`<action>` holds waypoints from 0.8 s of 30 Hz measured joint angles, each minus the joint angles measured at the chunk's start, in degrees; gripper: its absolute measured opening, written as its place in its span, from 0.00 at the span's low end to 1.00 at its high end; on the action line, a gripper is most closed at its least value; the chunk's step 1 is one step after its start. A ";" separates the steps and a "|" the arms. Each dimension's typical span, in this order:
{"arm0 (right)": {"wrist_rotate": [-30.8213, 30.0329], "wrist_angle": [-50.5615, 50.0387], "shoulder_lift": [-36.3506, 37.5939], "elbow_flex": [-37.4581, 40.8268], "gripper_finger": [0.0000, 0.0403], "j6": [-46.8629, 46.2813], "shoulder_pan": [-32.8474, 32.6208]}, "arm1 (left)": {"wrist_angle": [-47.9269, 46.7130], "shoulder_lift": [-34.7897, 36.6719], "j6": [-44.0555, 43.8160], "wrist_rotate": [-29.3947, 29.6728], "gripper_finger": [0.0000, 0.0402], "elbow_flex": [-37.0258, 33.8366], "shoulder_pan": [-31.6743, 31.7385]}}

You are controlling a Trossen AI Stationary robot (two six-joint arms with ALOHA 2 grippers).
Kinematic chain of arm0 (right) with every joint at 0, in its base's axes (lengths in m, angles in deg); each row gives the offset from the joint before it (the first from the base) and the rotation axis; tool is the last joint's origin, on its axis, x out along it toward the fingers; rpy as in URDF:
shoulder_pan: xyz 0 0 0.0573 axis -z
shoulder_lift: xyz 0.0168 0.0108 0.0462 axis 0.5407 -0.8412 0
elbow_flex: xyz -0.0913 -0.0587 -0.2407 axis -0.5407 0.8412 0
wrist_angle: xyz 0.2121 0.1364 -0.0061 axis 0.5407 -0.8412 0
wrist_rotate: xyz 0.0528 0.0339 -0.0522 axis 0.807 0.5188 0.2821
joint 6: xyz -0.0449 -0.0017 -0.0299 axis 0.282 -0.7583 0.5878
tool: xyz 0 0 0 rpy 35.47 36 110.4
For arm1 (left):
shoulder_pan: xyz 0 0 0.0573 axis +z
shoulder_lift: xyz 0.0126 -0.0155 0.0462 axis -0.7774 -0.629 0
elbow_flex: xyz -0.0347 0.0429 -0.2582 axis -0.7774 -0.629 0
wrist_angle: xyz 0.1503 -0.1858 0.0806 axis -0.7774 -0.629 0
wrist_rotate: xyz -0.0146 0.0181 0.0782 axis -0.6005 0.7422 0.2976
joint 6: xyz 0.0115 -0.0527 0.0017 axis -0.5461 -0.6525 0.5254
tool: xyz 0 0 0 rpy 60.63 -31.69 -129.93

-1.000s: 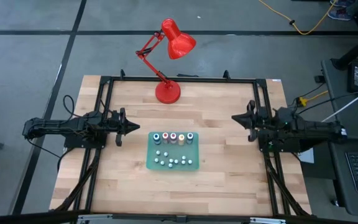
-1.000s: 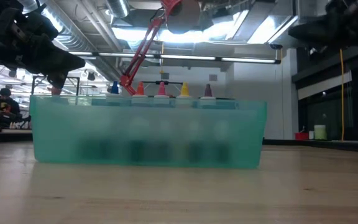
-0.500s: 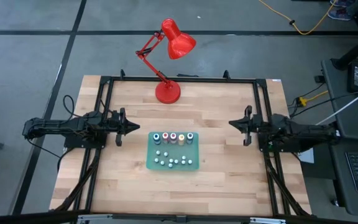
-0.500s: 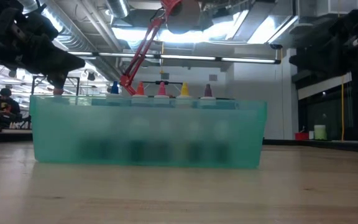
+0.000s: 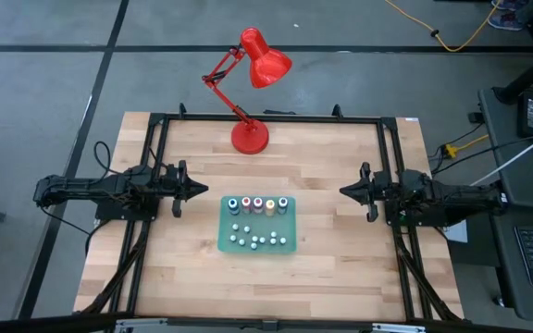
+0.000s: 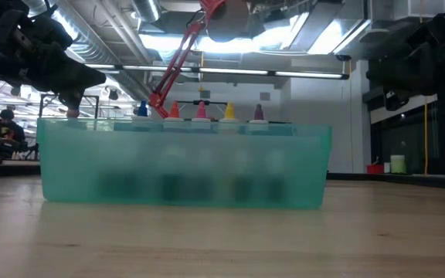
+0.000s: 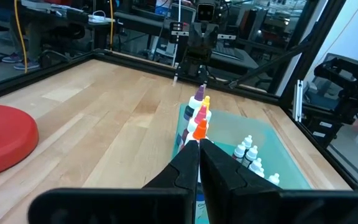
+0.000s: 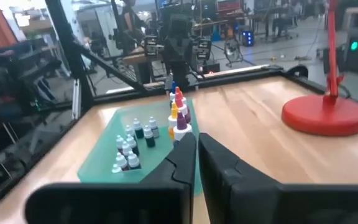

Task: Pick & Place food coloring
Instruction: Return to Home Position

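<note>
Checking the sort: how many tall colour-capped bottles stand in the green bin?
5, lined along one long edge of the bin: blue, red, pink, yellow, purple. None seem hidden.

Red lamp (image 5: 251, 137) stands on wooden table (image 5: 340, 268).

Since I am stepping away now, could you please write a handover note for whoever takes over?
Left gripper: shut, empty, left of the green bin.
Right gripper: shut, empty, right of it.
Food coloring bottles: five coloured ones upright in a row along the bin's side nearest the red lamp, white-capped ones clustered in front of them.
Done: no bottle shows outside the bin.
Left: seemingly nothing to place.
</note>
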 joint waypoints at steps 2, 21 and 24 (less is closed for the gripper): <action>0.06 0.02 0.00 0.00 0.06 -0.20 0.00 | -0.01 0.00 -0.01 0.00 0.02 0.00 0.00; -2.27 0.47 -4.61 0.00 0.06 -1.27 -0.09 | -0.02 0.33 -0.01 0.46 0.03 0.00 -4.56; -2.27 0.52 -4.61 0.00 0.06 -1.67 -0.09 | -0.04 0.31 -0.01 0.46 0.03 0.00 -4.57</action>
